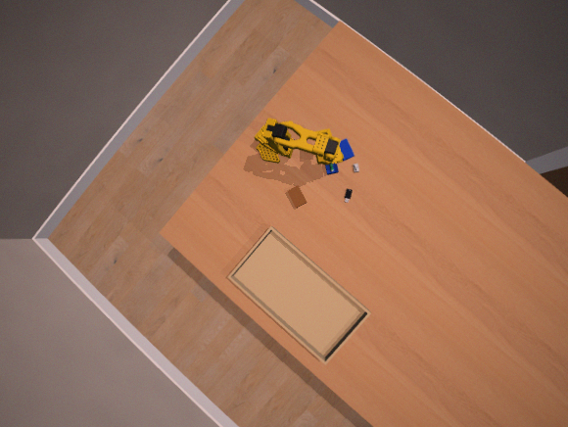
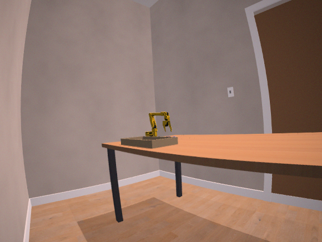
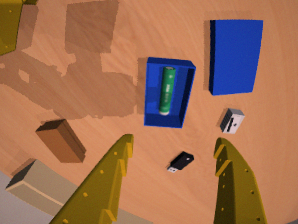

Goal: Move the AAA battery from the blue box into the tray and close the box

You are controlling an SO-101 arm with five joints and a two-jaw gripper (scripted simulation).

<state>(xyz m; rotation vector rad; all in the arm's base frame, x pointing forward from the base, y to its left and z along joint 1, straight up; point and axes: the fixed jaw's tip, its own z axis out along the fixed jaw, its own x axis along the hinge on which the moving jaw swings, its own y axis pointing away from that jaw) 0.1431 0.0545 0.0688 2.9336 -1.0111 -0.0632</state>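
The blue box base stands open on the table with the green AAA battery (image 3: 166,90) lying inside it. Its blue lid (image 3: 236,56) lies flat on the table just beside it, apart from it. In the overhead view the base (image 1: 332,168) and the lid (image 1: 347,149) are partly under my arm. My gripper (image 3: 174,141) hangs well above the table over the base, its fingers apart with nothing between them; it also shows in the side view (image 2: 167,128). The tan tray (image 1: 298,294) lies empty near the table's edge.
A small white object (image 3: 232,120) and a small black object (image 3: 181,160) lie on the table close to the base. A closed brown box (image 3: 60,140) stands toward the tray, whose corner (image 3: 40,185) shows in the wrist view. My arm's base (image 1: 268,147) is at the table's edge.
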